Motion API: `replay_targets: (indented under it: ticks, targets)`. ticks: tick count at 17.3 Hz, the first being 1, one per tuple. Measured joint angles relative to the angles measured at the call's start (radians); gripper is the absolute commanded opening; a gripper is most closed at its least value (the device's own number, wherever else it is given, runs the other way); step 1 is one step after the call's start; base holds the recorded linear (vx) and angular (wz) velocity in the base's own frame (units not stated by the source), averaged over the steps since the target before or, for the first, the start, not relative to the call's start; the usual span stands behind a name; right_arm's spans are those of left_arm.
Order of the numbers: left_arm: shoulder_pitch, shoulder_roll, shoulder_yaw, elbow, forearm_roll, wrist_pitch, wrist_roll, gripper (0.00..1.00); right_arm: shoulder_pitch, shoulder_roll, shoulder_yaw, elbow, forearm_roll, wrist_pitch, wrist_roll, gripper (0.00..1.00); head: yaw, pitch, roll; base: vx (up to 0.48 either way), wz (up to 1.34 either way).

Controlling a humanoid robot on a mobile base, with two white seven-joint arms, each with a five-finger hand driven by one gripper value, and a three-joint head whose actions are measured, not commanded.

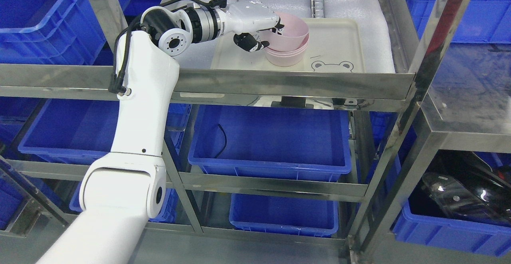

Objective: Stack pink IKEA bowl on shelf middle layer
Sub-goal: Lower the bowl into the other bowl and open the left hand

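My left arm comes in from the lower left and reaches onto the steel shelf. My left hand (264, 36) is shut on the near rim of a pink bowl (293, 30), fingers over the rim and thumb below it. The bowl is tilted and sits partly inside a stack of pink bowls (288, 56) under it. The bowls stand on a cream tray (339, 48) with a frog face printed on its front. The right arm is out of view.
The tray lies on white foam lining (359, 0) on the shelf. Steel shelf rails (279, 82) and posts (435, 36) frame the opening. Blue plastic crates (271, 140) fill the lower levels and both sides. A black object (463, 188) lies in the lower right crate.
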Motion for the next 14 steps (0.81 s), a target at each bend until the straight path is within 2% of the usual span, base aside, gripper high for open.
replay_targets:
  ticks: [9,14]
  targets:
    - [-0.033,0.000,-0.015,0.002,-0.017,0.000,0.023,0.27,0.000,0.000,0.000,0.000,0.000,0.000,0.000,1.00,0.0000,0.000,0.000,0.000,0.00]
    - [-0.020,0.000,-0.017,-0.010,-0.019,0.000,0.032,0.57,0.000,0.000,0.000,0.000,0.000,0.000,0.000,1.00,0.0000,0.000,0.000,0.000,0.00]
